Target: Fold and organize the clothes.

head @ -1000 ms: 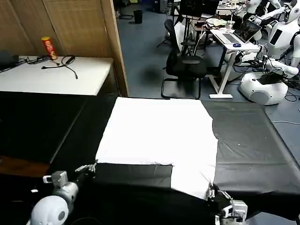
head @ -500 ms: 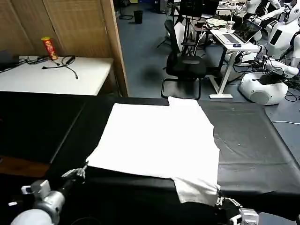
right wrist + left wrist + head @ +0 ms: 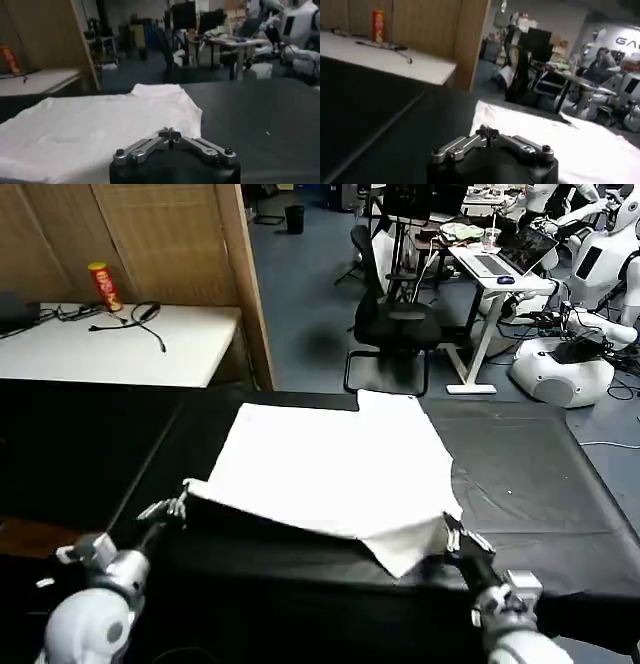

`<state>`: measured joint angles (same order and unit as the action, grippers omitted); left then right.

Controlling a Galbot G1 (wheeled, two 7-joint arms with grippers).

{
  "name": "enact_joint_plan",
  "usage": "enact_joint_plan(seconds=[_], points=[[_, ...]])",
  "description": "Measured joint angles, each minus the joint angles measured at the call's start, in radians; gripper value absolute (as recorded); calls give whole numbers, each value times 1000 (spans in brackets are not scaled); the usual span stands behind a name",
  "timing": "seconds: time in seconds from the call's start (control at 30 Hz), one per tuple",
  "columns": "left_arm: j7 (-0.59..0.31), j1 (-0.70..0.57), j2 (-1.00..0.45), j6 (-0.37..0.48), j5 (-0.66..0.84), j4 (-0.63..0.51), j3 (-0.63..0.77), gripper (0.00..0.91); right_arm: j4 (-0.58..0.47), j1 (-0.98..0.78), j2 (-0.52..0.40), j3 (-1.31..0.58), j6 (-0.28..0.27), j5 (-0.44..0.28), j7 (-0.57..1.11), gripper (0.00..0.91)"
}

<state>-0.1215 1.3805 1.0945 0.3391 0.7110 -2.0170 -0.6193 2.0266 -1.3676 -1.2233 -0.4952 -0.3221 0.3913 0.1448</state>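
Gripping the near left corner of the T-shirt point(image 3: 335, 469), the left gripper point(image 3: 172, 509) sits low at the table's point(image 3: 540, 484) left front, its fingers closed on the cloth and the corner raised off the black surface. From there the shirt spreads white across the middle of the table, its far edge lying flat near the back rim, its near edge lifted and sagging between the two arms. At the front right, the right gripper point(image 3: 458, 536) pinches the other near corner, fingers closed on the cloth, with a pointed flap hanging just beside it.
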Motion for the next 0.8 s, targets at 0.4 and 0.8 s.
enact_joint_plan(seconds=[0.4,0.8], points=[[9,-120,-26,-10,-61,156,57,0,-191,172,20,71,13,-12,-3,0],[11,-212,-43,-9,-104,247,126,0,-332,308,34,113,10,-23,-12,0]])
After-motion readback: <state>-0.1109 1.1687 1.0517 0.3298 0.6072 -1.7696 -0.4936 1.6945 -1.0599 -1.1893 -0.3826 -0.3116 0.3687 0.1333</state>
